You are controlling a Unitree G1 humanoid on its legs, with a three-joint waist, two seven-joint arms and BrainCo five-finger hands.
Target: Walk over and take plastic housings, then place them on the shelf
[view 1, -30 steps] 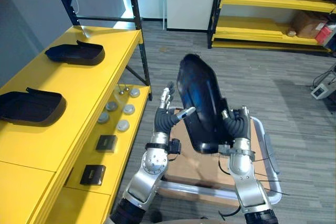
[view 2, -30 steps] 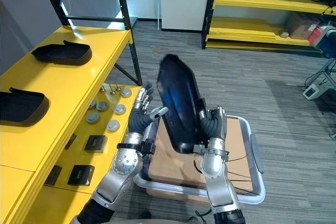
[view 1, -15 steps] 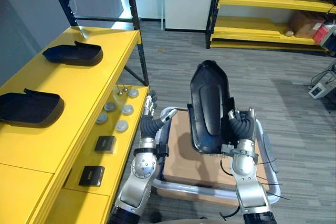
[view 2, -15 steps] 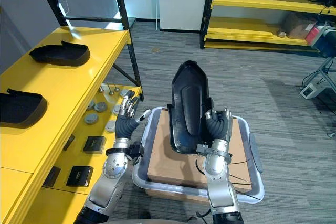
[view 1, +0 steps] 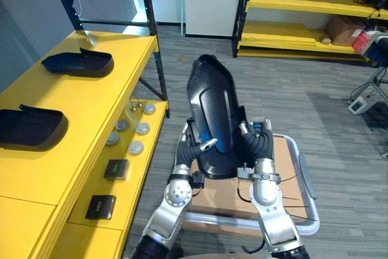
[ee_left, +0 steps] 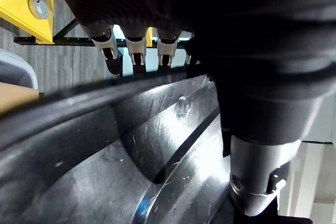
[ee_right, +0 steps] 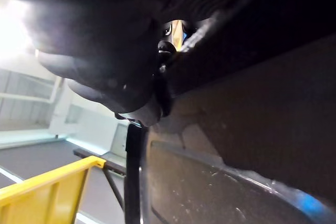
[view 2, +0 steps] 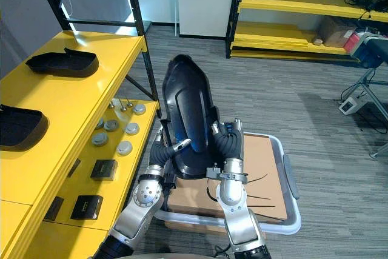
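Yellow shelf boards flank the robot's left while the glossy plastic housing, seemingly light, stiff and slippery, stands upright above a crate, its lower right rim clasped by right hand, left hand still open around the left rim.

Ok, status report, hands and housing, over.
Left hand still open around the left rim, right hand shut on black plastic housing, upright above the grey bin. Yellow shelf on the left holds two more housings, bare space between them. Nothing seen in the way.
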